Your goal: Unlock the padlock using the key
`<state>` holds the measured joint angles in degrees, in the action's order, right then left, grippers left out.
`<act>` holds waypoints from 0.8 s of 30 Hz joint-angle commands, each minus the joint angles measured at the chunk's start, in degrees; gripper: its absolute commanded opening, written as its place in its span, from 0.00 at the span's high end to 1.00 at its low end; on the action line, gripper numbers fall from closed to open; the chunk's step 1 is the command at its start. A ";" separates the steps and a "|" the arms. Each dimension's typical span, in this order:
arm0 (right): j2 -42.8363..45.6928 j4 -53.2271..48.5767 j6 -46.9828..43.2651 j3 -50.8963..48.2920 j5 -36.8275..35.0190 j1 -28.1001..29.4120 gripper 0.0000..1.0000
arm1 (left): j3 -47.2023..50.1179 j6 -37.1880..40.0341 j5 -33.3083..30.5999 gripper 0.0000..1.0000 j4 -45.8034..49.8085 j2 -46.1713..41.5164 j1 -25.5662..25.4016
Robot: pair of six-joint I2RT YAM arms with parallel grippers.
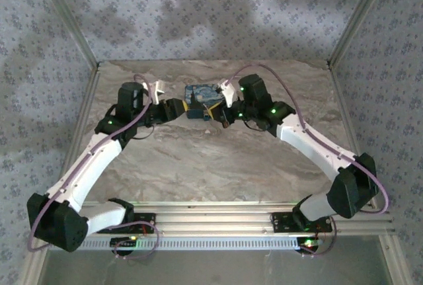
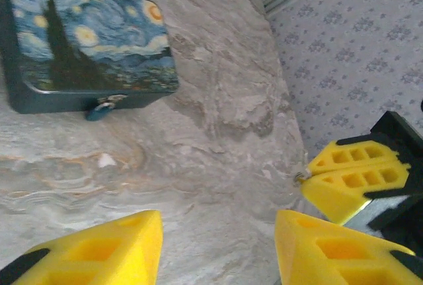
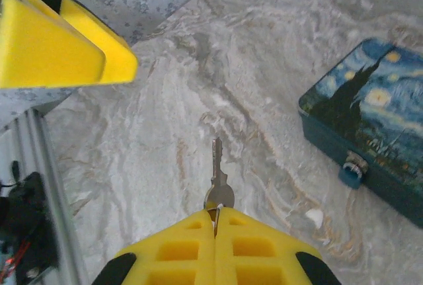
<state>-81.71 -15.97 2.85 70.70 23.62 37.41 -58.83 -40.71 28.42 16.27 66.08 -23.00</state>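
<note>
The right gripper (image 3: 215, 213) is pinching the key (image 3: 217, 179) with closed jaws, its shaft pointing past rather than at the blue padlock (image 3: 351, 171), which is hanging off the tin (image 3: 370, 100) near the table's (image 3: 198, 100) far edge, while the left gripper (image 2: 218, 245) is hovering partly open, empty.

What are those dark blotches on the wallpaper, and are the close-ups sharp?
Top external: they look like soft shadows on the wall. Left wrist: the tin is crisp, the near left tool softer. Right wrist: the key in the right tool is sharp.
</note>
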 commanded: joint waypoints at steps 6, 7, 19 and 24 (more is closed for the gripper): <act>3.51 4.02 -5.16 -3.26 -19.81 8.10 1.00 | -3.66 -9.84 -6.09 0.57 -4.79 1.96 -7.08; 3.58 4.23 -5.22 -3.87 -20.22 8.35 1.00 | -4.06 -9.89 -6.10 0.57 -4.59 2.40 -7.57; 4.52 5.82 -5.93 -4.88 -21.98 10.32 1.00 | -3.00 -10.87 -6.47 0.57 -4.74 4.27 -8.77; 5.15 6.28 -6.08 -5.43 -21.53 10.76 1.00 | -3.00 -11.51 -5.68 0.56 -5.37 5.22 -8.90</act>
<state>-78.41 -11.25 -2.44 65.87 2.70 47.57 -61.04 -51.35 22.65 12.97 70.74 -31.31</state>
